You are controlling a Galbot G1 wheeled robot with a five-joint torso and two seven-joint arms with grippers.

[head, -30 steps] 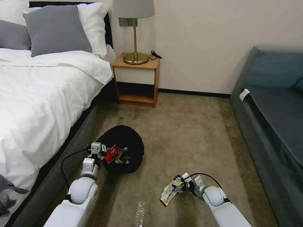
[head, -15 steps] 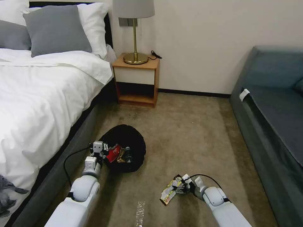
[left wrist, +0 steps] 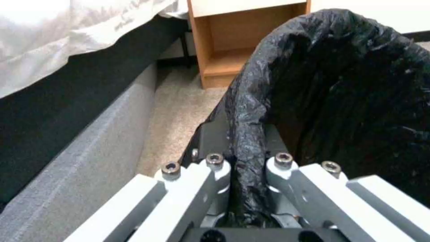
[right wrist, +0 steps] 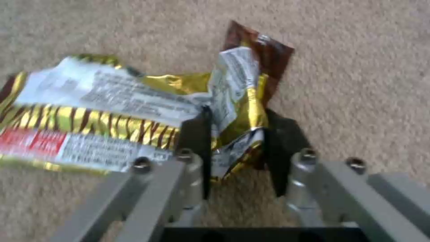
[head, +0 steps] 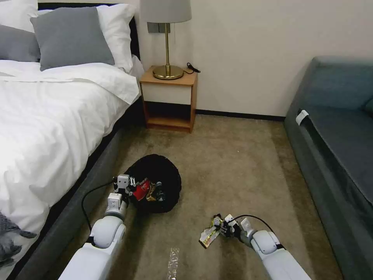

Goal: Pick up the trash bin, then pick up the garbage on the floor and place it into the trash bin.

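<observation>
The trash bin (head: 163,173), lined with a black bag, is held up, tilted, by my left gripper beside the bed; its bag rim also shows in the left wrist view (left wrist: 349,84). My left gripper (head: 129,183) (left wrist: 242,134) is shut on that rim. Inside the bin lie a red-and-white packet (head: 140,191), a brown paper piece (head: 150,193) and a small bottle (head: 159,193). At the lower right, my right gripper (head: 222,229) (right wrist: 235,134) is closing on the crumpled end of the yellow-black snack wrapper (head: 208,235) (right wrist: 112,101), which rests low against the carpet.
A clear plastic scrap (head: 173,263) lies on the carpet between my arms. The bed (head: 46,116) runs along the left, a nightstand (head: 169,97) with a lamp stands at the far wall, and a grey-blue sofa (head: 334,136) lines the right. Open carpet lies between.
My right gripper has sunk slightly toward the carpet and is now closing on the wrapper. The left gripper and bin have edged slightly to the right.
</observation>
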